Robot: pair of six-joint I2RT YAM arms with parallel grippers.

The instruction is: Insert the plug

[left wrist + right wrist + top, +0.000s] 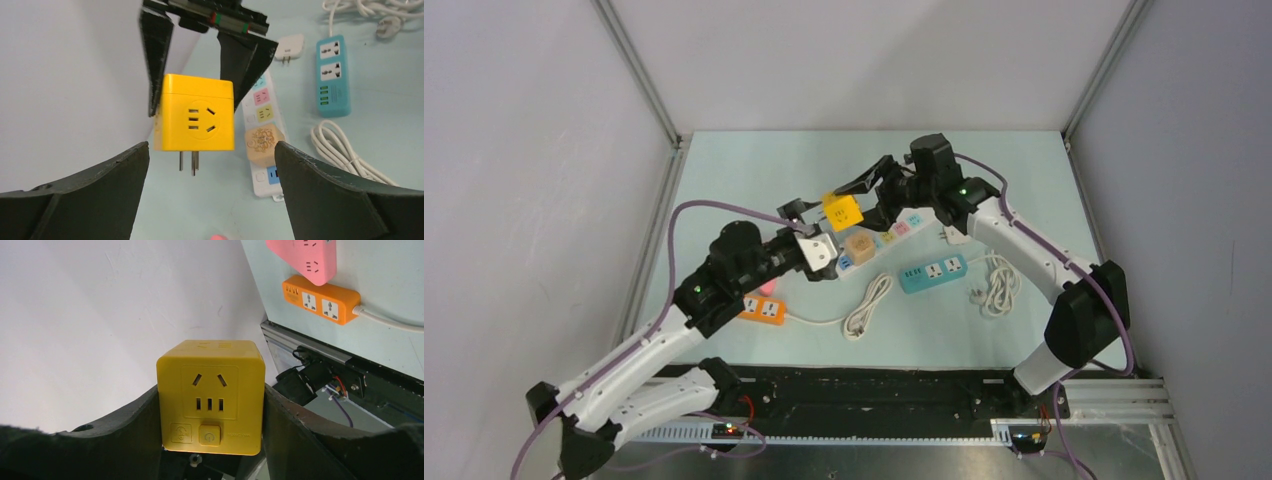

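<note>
Right gripper (196, 100) clamps the yellow cube plug (210, 395), seemingly rigid, light and slick, by its flat sides; left gripper (211, 150) hangs wide open nearby.

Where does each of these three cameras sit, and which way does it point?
Top external: above and behind the arms, looking down on the table; the left arm and right arm show, bases at the bottom.
Left wrist: on the left arm's wrist, looking forward between its own open fingers at the yellow plug cube, prongs down.
Right wrist: on the right arm's wrist, looking back toward the table's near edge; its own fingers clamp the cube.
Shared: both wrist views show that cube, from opposite sides.
</note>
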